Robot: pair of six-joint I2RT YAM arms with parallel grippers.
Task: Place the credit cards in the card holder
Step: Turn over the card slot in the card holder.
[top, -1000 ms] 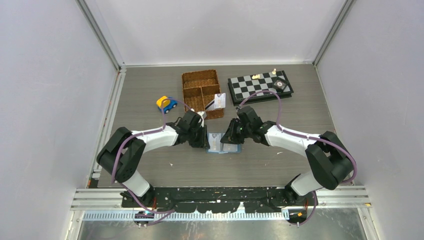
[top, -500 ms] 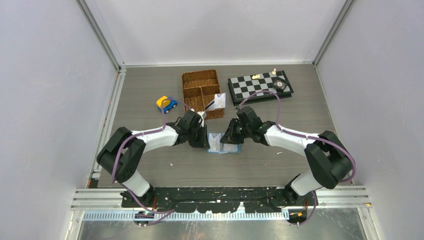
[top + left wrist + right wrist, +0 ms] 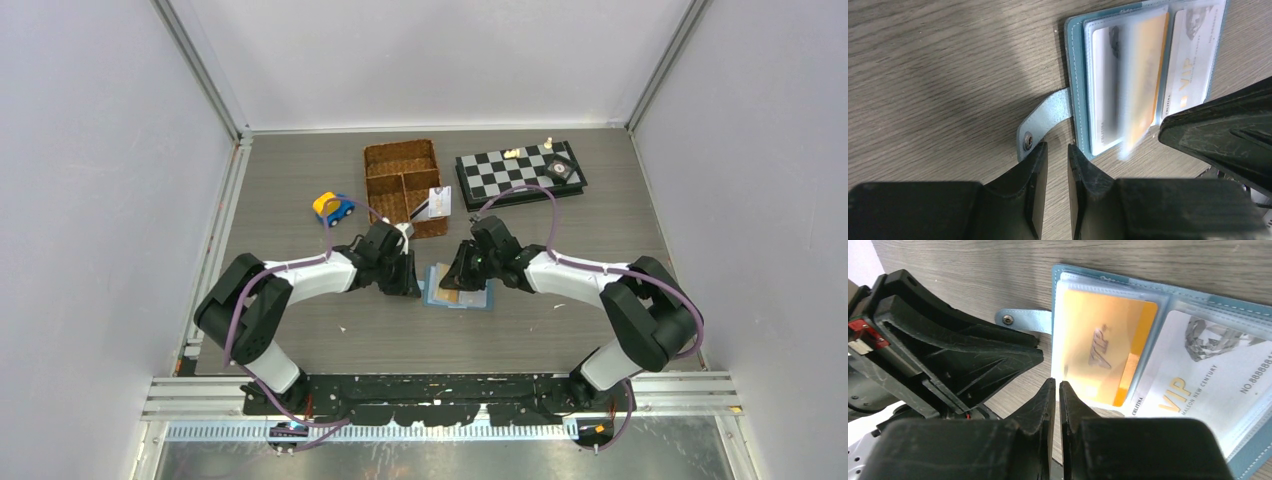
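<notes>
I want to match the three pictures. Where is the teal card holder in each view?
Top external: card holder near picture centre, slightly below.
Left wrist: card holder upper right, open.
Right wrist: card holder right half, open.
Shared landmark: left gripper, black, next to the holder.

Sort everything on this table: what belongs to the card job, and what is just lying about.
For the job: card holder; orange-gold card and white VIP card in its sleeves; loose cards in the basket.
Lying about: wicker basket; toy car; chessboard; chess pieces.
</notes>
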